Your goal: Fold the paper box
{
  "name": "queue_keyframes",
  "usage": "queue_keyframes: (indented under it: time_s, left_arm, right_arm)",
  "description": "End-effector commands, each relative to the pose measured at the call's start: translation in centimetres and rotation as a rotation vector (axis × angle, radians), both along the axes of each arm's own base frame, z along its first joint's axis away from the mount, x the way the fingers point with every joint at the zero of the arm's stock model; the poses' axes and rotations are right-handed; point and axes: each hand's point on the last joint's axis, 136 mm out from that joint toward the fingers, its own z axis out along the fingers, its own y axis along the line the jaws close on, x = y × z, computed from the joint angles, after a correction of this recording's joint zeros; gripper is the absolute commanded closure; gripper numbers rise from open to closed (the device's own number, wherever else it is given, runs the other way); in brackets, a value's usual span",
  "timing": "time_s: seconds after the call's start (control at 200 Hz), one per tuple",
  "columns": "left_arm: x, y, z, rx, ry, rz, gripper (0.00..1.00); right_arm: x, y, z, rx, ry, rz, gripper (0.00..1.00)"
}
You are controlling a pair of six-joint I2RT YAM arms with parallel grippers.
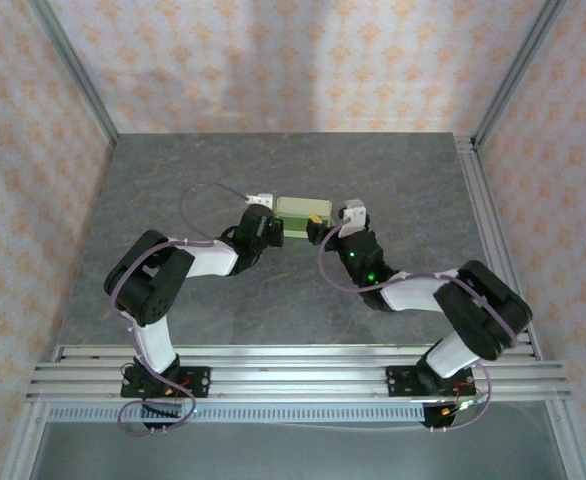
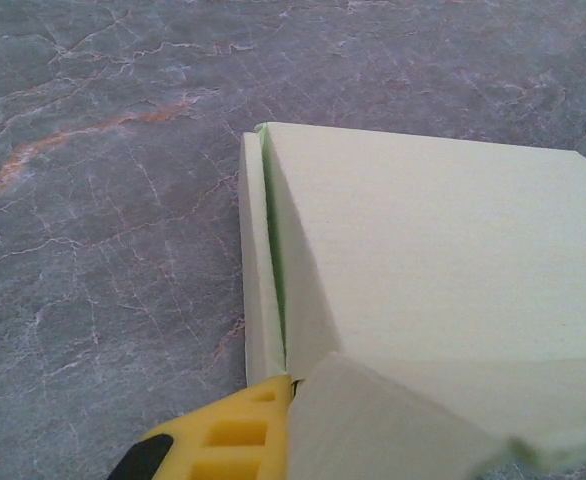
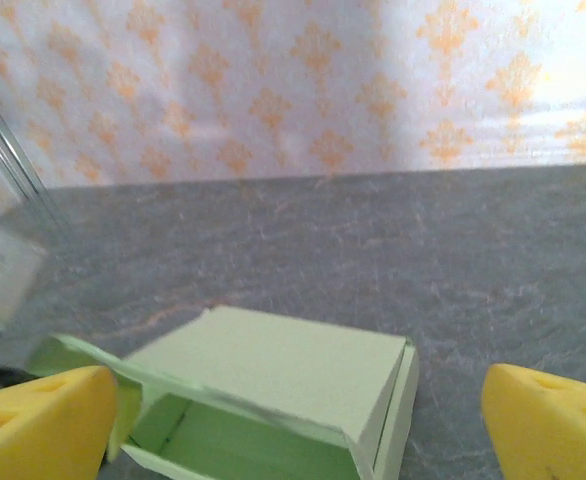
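The paper box (image 1: 303, 214) is a small pale green card box lying on the grey table between my two grippers. My left gripper (image 1: 274, 229) is at its left end. In the left wrist view one yellow finger (image 2: 223, 440) presses against an end flap of the paper box (image 2: 443, 260), and the flap hides the other finger. My right gripper (image 1: 321, 230) is at the right end and stands open. Its fingers (image 3: 33, 420) are spread wide on either side of the paper box (image 3: 283, 370), whose open end faces this camera, showing a green inside.
The grey marble-patterned table (image 1: 203, 170) stretches all round the box. Patterned walls and metal frame posts (image 1: 73, 70) close in the back and sides. A rail of aluminium bars (image 1: 293, 375) carries the arm bases at the near edge.
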Motion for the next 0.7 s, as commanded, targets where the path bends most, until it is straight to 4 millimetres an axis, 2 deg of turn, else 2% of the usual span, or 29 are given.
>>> queue_keyframes:
  time_s: [0.0, 0.06, 0.1, 0.19, 0.295, 0.355, 0.48, 0.696]
  left_arm:
    - [-1.2, 0.6, -2.5, 0.075, 0.083, -0.008, 1.00]
    - [-1.3, 0.5, -2.4, 0.065, 0.084, -0.007, 1.00]
    - [-1.3, 0.3, -2.3, 0.058, 0.083, -0.011, 1.00]
    - [-1.3, 0.1, -2.0, 0.039, 0.081, -0.014, 0.96]
    - [-1.4, 0.1, -1.7, 0.024, 0.084, -0.007, 0.89]
    - [-1.6, 0.0, -1.3, 0.010, 0.083, -0.007, 0.80]
    - [-2.0, -0.2, -0.4, -0.026, 0.072, -0.013, 0.51]
    - [-4.0, -0.1, 1.6, -0.082, 0.031, -0.049, 0.22]
  right_arm:
    - [-0.4, -0.9, 2.5, 0.011, -0.031, -0.026, 0.05]
    - [0.3, -1.4, 3.4, 0.021, 0.005, -0.066, 0.04]
    - [1.2, -1.7, 3.1, 0.016, 0.080, -0.088, 0.03]
    - [2.8, -1.5, 1.3, -0.027, 0.256, -0.090, 0.01]
    - [4.4, -1.4, 0.0, -0.025, 0.338, -0.100, 0.02]
    - [5.2, -1.6, -0.9, -0.013, 0.398, -0.108, 0.02]
    - [6.4, -1.6, -3.2, -0.048, 0.511, -0.116, 0.02]
    - [7.5, -1.8, -6.3, -0.022, 0.607, -0.125, 0.03]
